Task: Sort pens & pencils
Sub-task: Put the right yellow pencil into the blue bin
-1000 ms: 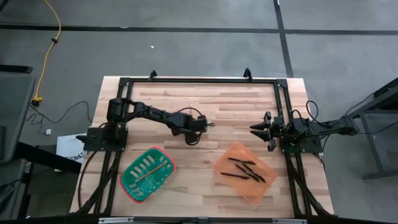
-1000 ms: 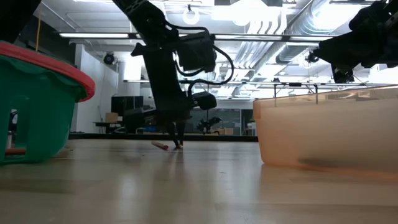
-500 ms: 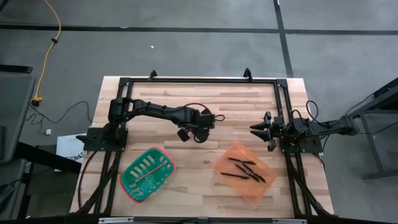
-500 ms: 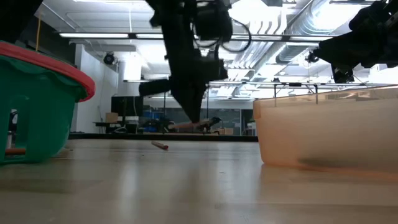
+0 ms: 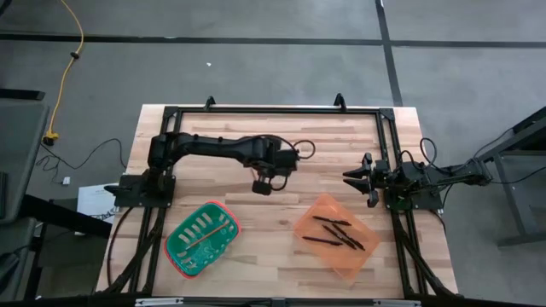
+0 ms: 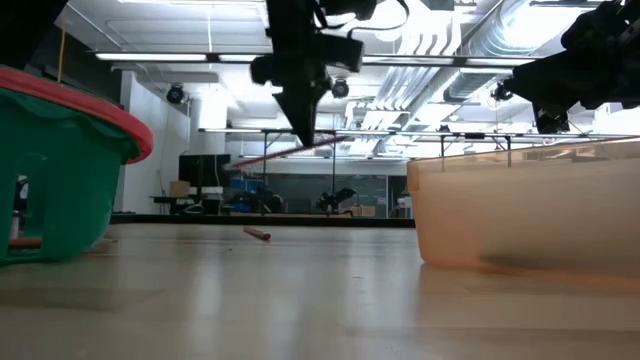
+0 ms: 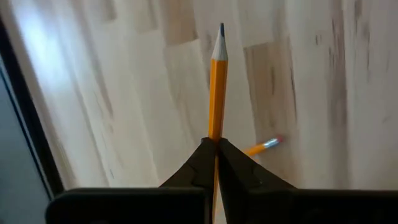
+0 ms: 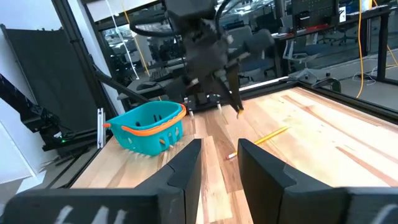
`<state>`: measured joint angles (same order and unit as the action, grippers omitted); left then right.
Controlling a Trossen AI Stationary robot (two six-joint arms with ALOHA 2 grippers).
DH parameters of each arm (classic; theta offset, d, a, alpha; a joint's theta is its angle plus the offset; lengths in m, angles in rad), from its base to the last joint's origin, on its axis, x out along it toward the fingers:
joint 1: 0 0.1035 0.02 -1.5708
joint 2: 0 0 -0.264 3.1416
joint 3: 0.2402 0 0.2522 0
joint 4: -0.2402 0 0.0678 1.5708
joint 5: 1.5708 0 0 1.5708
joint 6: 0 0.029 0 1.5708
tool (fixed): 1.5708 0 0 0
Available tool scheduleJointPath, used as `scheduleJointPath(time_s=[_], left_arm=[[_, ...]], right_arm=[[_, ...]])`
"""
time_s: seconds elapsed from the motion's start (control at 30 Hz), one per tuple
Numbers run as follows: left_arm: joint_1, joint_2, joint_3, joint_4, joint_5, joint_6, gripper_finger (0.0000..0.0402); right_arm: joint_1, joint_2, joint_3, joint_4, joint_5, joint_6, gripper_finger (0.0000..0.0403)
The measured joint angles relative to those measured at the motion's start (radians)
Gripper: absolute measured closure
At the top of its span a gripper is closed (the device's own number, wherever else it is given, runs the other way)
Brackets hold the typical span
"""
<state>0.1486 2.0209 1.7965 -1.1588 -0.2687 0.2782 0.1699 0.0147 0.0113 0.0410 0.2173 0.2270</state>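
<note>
My left gripper hangs high above the middle of the table, shut on an orange-yellow pencil. In the left wrist view the pencil's sharpened tip points away past the fingers. A second pencil lies flat on the wood below it and also shows as pencil. Several black pens lie in the orange bin. My right gripper waits open at the table's right edge, touching nothing. My left gripper pinches the pencil's shaft between its two fingertips, off the pencil's middle. The fingers point down from above and lie across the pencil. The pencil is lifted clear of the table and sits nearly level, slightly tilted.
A green basket with a red rim stands near the front left, and a thin stick lies inside it. The orange bin stands near the front right. Bare wood lies between them and toward the far edge. Black frame rails run along the table's sides.
My left gripper has risen from the table top with the pencil held between its fingers and has swung a little toward the right. The pencil is now lifted clear. The other pencil has stayed on the wood.
</note>
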Motion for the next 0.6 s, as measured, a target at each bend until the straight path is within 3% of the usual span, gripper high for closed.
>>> scheduleJointPath(time_s=[0.23,0.6], left_arm=[[-0.005,-0.002,0.091,-0.152,0.034,-0.374,0.0400],[-0.126,-0.002,0.136,-0.349,0.056,-0.643,0.0400]], right_arm=[[0.000,0.000,0.000,0.000,0.000,0.000,0.0306],[0.000,0.000,0.000,0.000,0.000,0.000,0.0306]])
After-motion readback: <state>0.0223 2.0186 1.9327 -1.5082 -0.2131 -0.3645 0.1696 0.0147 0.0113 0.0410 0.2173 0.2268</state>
